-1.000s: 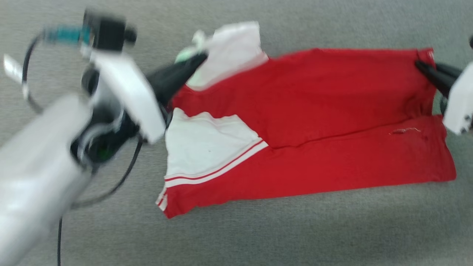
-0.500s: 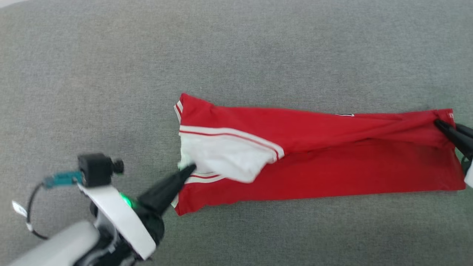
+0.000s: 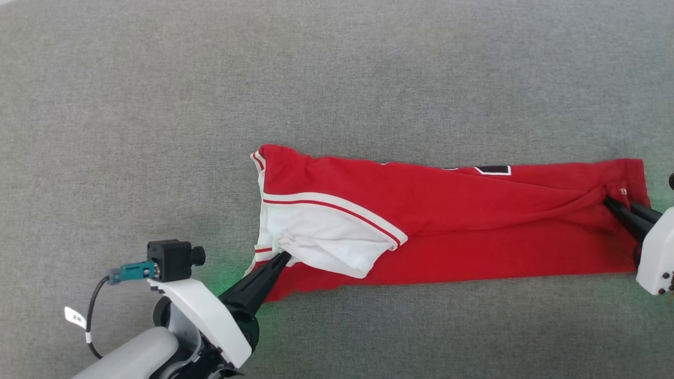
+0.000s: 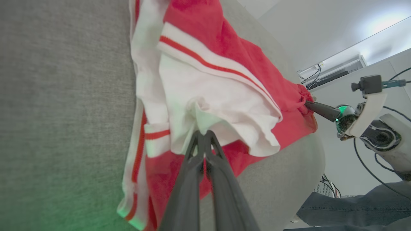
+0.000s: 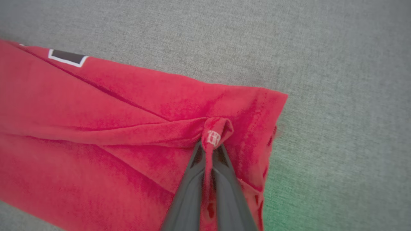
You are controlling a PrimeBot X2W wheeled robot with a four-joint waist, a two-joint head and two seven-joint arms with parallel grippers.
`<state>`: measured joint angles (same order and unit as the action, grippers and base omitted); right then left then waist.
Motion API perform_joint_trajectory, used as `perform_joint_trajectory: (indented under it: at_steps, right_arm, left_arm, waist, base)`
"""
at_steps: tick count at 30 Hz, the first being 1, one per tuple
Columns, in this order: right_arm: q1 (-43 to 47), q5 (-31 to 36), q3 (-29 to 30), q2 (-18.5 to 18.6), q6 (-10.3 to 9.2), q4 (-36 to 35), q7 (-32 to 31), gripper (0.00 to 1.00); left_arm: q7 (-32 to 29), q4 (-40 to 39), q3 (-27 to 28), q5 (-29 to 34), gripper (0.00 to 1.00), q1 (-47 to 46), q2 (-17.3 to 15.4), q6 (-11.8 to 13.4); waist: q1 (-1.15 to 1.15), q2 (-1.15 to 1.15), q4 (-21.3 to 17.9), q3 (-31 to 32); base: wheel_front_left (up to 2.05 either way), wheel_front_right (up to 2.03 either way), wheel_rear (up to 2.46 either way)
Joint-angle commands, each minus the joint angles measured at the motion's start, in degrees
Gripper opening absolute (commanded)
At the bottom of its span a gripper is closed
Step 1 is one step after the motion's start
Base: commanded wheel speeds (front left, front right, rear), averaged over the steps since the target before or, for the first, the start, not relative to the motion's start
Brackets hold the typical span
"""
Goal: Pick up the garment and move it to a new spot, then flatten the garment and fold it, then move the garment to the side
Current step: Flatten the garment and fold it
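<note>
The garment (image 3: 474, 221), a red jersey with a white striped panel at its left end, lies as a long folded strip on the grey surface (image 3: 337, 79). A bit of black white-outlined lettering (image 3: 492, 170) peeks out along its far edge. My left gripper (image 3: 284, 256) is shut on a bunched fold of the white panel (image 4: 205, 106). My right gripper (image 3: 608, 201) is shut on a pinched red corner of the garment (image 5: 213, 134) at its right end. Both pinched folds stand slightly raised off the layer beneath.
Grey fabric surface (image 5: 337, 64) extends on all sides of the garment. In the left wrist view the surface's edge (image 4: 308, 166) drops off, with a person's denim-clad leg (image 4: 353, 205) beyond it and white walls behind.
Both grippers have carried the far half of the garment toward me, folding it over the near half into a narrow strip. The head camera has shifted as well.
</note>
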<state>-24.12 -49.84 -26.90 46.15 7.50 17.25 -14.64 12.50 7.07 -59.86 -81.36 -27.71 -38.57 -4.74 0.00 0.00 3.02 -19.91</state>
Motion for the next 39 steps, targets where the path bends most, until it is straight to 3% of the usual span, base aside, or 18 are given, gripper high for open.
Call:
perform_joint_trajectory:
  at_steps: [1, 2, 3, 4, 5, 6, 8, 13, 19, 24, 31, 32, 33, 34, 36, 37, 39]
  right_arm:
    - [0.11, 0.78, 0.46, -0.63, -0.03, -0.1, -0.41, 0.43]
    - [0.33, 1.06, 0.8, -0.74, -0.03, -0.35, -0.52, 0.71]
    - [0.7, 1.07, 1.31, -0.86, -0.03, -0.69, -0.49, 1.0]
    - [1.19, 0.69, 1.91, -1.02, -0.03, -1.0, -0.67, 1.0]
    - [1.68, 0.35, 2.55, -0.99, -0.03, -1.37, -0.9, 1.0]
    - [2.24, -0.16, 3.32, -0.87, -0.03, -1.71, -1.05, 1.0]
    - [2.81, -0.4, 4.13, -0.62, -0.03, -2.19, -1.49, 1.0]
    - [6.34, -1.49, 8.6, -0.04, -0.03, -2.23, -3.94, 1.0]
    - [8.36, -4.17, 12.64, -2.39, -0.03, 3.1, -6.94, 1.0]
    - [8.51, -6.62, 13.17, -4.1, -0.03, 7.09, -10.25, 1.0]
    - [8.02, -7.2, 12.72, -4.88, -0.02, 10.3, -13.22, 1.0]
    - [8.04, -7.32, 12.45, -5.04, -0.02, 10.49, -13.78, 0.91]
    - [8.07, -7.54, 12.12, -5.22, -0.01, 10.53, -14.41, 0.55]
    - [8.05, -7.78, 11.85, -5.42, -0.01, 10.47, -14.94, 0.43]
    - [7.97, -7.85, 11.53, -5.42, -0.01, 10.35, -15.76, 0.05]
    - [7.99, -8.02, 11.43, -5.37, -0.01, 10.26, -16.06, 0.0]
    - [7.96, -8.14, 11.49, -5.0, -0.02, 10.17, -16.52, 0.0]
  left_arm:
    - [0.45, 1.27, 0.23, -0.02, 0.0, 0.37, 0.9, -0.67]
    - [0.72, 2.05, 0.36, 0.3, 0.0, 0.37, 1.08, -0.78]
    - [0.87, 2.87, 0.4, 1.2, 0.22, 0.29, 1.14, -0.53]
    - [1.33, 3.6, 0.54, 2.37, 0.45, 0.19, 1.14, 0.12]
    - [1.59, 4.28, 0.86, 2.77, 0.75, 0.31, 1.34, 0.64]
    - [1.84, 4.62, 1.1, 3.32, 0.95, 0.64, 1.73, 0.94]
    - [2.09, 4.7, 1.48, 3.96, 1.0, 1.09, 1.96, 1.18]
    - [2.74, 3.82, 4.46, 6.68, 1.0, 3.46, 2.69, 2.75]
    - [2.73, 4.54, 12.04, 13.75, 1.0, 7.74, 6.54, 4.64]
    - [2.74, 8.68, 20.44, 23.51, 1.0, 11.25, 12.28, 4.96]
    - [2.75, 10.24, 36.3, 39.77, 1.0, 16.72, 20.62, 2.95]
    - [2.76, 9.38, 38.38, 43.12, 1.0, 17.23, 21.46, 2.68]
    - [2.76, 8.54, 40.38, 46.34, 1.0, 18.04, 22.46, 2.37]
    - [2.76, 7.72, 42.28, 49.38, 1.0, 19.08, 23.56, 2.09]
    - [2.76, 5.48, 46.31, 55.35, 1.0, 20.57, 25.4, 1.62]
    - [2.76, 4.51, 47.93, 57.73, 1.0, 21.37, 26.45, 1.11]
    - [2.76, 2.22, 51.0, 62.81, 1.0, 22.59, 28.17, 0.49]
  waist:
    - [0.0, 0.0, -0.18, 0.18]
    - [0.0, 0.0, -0.23, 0.31]
    - [0.0, 0.0, -0.21, 0.53]
    - [0.0, 0.0, -0.19, 0.81]
    - [0.0, 0.0, -0.11, 1.09]
    - [0.0, 0.0, -0.01, 1.42]
    - [0.0, 0.0, 0.08, 1.75]
    - [0.0, 0.0, 0.65, 3.1]
    - [0.0, 0.0, 2.9, 3.48]
    - [0.0, 0.0, 4.81, 3.72]
    - [0.0, 0.0, 6.6, 5.07]
    - [0.0, 0.0, 6.8, 5.27]
    - [0.0, 0.0, 6.94, 5.42]
    - [0.0, 0.0, 7.06, 5.56]
    - [0.0, 0.0, 7.21, 5.76]
    - [0.0, 0.0, 7.27, 5.82]
    - [0.0, 0.0, 7.34, 5.86]
  base:
    - [0.0, 0.0, 0.0]
    - [0.0, 0.0, 0.0]
    - [0.0, 0.0, 0.0]
    - [0.0, 0.0, 0.0]
    - [0.0, 0.0, 0.0]
    - [0.0, 0.0, 0.0]
    - [0.0, 0.0, 0.0]
    - [0.0, 0.0, 0.0]
    - [0.0, 0.0, 0.0]
    - [0.0, 0.0, 0.0]
    - [0.0, 0.0, 0.0]
    - [0.0, 0.0, 0.0]
    - [0.0, 0.0, 0.0]
    - [0.0, 0.0, 0.0]
    - [0.0, 0.0, 0.0]
    - [0.0, 0.0, 0.0]
    - [0.0, 0.0, 0.0]
